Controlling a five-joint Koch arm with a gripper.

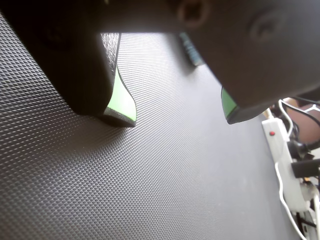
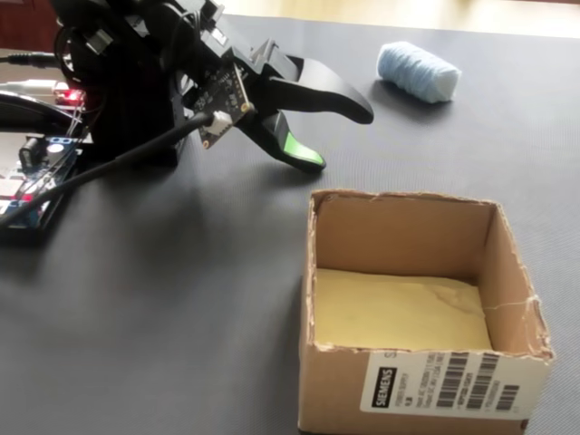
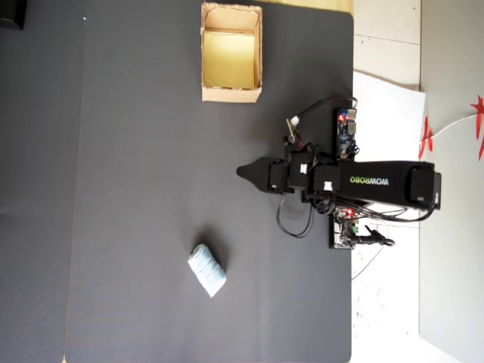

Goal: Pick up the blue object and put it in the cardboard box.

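Overhead view gives you the whole layout: the blue object [image 3: 206,270] lies alone on the dark surface [image 3: 136,189], toward the bottom of the picture, while the cardboard box [image 3: 231,94] sits at the top edge, well apart from it. Your hand [image 3: 243,172] points left between the two, touching neither.

From the fixed view, you see the hand [image 2: 343,136] low over the surface with its jaws apart and nothing between them, one black finger above and one with a green pad [image 2: 300,150] below. The box [image 2: 521,285] stands just to the near right of it, open at the top, its yellowish floor bare, a white barcode label [image 2: 448,386] on the near wall. The blue object [image 2: 417,72] rests at the far right, on its side, past the hand.

Wrist view shows you both fingertips with green pads, spread wide over the textured surface [image 1: 150,190]; a white power strip [image 1: 283,160] lies at the right edge.
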